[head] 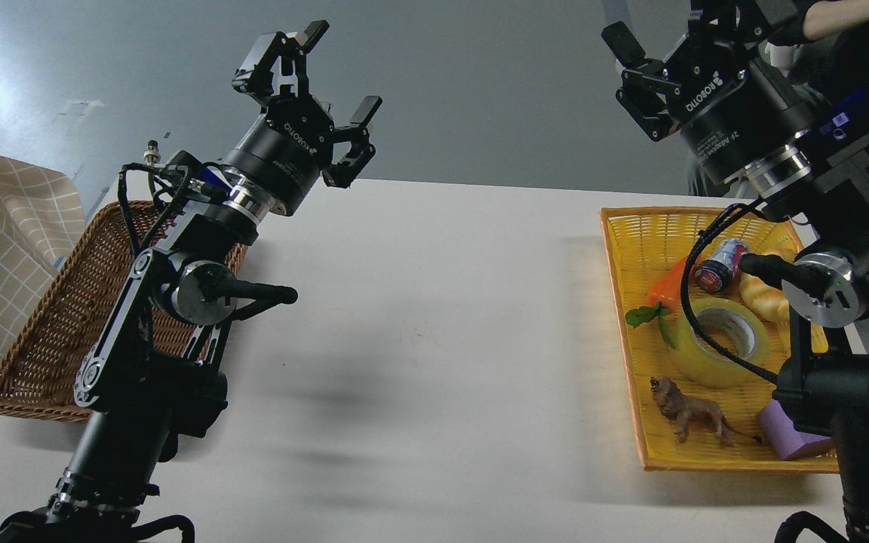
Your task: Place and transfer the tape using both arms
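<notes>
Tape waiting in the yellow tray, both arms raised

Tape [720, 341] lies flat in the yellow tray [623, 226] on my right, among a toy lion [687, 416], a carrot [668, 290] and a small can [721, 264]; I judge pickup not yet begun. My right gripper [634, 64] hangs high above the tray, jaws spread, holding nothing. My left gripper [329, 83] points up over the wicker basket [42, 332], jaws apart too, likely staged for the handover.
</notes>
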Motion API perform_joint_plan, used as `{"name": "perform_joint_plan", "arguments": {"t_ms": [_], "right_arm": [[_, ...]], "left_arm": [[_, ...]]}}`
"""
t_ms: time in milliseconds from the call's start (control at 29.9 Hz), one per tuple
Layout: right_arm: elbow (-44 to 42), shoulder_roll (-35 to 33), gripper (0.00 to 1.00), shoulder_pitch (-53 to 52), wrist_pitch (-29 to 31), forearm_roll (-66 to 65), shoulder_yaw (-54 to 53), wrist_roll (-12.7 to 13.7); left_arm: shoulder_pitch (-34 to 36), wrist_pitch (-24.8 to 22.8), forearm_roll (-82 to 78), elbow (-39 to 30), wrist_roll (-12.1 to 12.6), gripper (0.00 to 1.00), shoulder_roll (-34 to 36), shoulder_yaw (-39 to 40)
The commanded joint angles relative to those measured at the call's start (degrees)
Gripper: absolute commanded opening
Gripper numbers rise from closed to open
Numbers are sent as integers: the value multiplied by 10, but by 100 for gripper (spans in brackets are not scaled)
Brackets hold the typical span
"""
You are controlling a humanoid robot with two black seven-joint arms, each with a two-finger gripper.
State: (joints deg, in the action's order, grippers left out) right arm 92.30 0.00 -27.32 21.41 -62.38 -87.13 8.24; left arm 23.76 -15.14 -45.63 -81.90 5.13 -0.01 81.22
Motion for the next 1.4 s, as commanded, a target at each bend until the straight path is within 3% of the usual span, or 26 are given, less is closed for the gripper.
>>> {"name": "perform_joint_plan", "arguments": {"t_ms": [0, 334, 468, 635, 1371], "right_arm": [[-3, 0, 100, 3, -18, -33, 6, 4], [11, 0, 100, 42, -31, -59, 6, 5], [13, 0, 100, 37, -30, -60, 8, 7], [13, 0, 100, 35, -30, -60, 19, 7], [9, 0, 100, 38, -29, -66, 20, 7]], "left_arm": [[9, -1, 5, 5, -19, 99, 0, 0], [5, -4, 10, 25, -26, 99, 0, -2], [-1, -27, 10, 26, -27, 99, 0, -2], [1, -32, 10, 27, -44, 99, 0, -1], [15, -33, 12, 47, -46, 99, 0, -1]]}}
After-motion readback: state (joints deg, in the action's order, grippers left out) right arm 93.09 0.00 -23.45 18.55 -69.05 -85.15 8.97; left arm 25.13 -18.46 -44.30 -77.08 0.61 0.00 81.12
